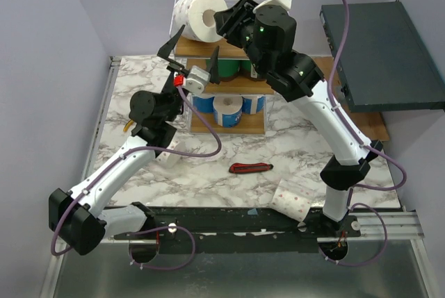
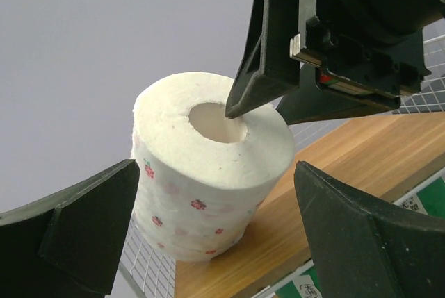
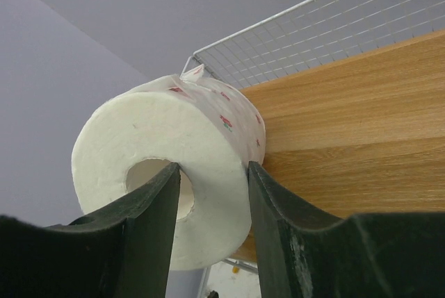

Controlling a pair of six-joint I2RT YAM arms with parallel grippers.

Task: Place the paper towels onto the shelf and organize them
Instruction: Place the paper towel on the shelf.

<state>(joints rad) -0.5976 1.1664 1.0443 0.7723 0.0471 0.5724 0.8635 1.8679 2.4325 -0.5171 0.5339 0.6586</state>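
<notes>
Right wrist view: right gripper (image 3: 213, 173) pinches the dotted roll (image 3: 139, 128) by its wall (one finger inside the core) at the top tier of the shelf (image 3: 348, 124); left gripper (image 1: 192, 53) gapes wide, empty.

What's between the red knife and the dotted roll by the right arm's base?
Only bare marble table lies between knife and roll, in the top view.

Pink-dotted white roll (image 1: 198, 17) lies sideways on top tier of the shelf (image 1: 208, 50).
</notes>
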